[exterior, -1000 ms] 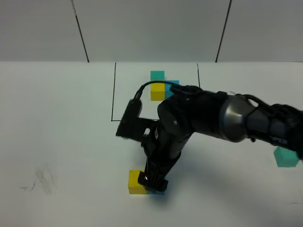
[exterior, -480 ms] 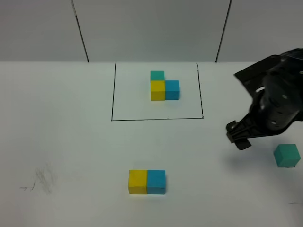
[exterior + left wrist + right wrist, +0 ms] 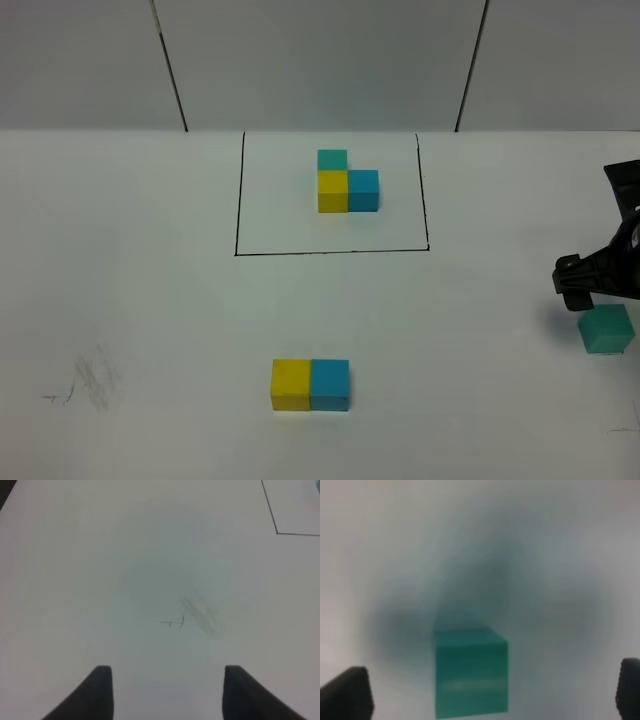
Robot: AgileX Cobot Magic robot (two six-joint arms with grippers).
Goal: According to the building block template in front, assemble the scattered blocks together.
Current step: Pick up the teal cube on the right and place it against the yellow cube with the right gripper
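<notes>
The building block template [image 3: 342,183], a framed L of teal-green, yellow and blue cubes, lies at the back centre. A loose yellow cube [image 3: 290,385] and a loose blue cube [image 3: 330,385] sit side by side, touching, near the front. The loose teal-green cube [image 3: 606,329] lies at the far right; it also shows in the right wrist view [image 3: 471,672]. My right gripper [image 3: 590,282] hovers just behind and above it, open, the cube showing between its fingertips [image 3: 345,690]. My left gripper [image 3: 165,690] is open over bare table, out of the exterior view.
A black-line rectangle [image 3: 238,200] frames the template. Faint pencil scuffs [image 3: 95,380] mark the white table at the front left; they also show in the left wrist view [image 3: 197,612]. A grey panelled wall [image 3: 320,60] stands behind the table.
My right arm has let go of the blue cube beside the yellow one and swung far to the right, ending above the teal-green cube. The cubes have not moved since.
</notes>
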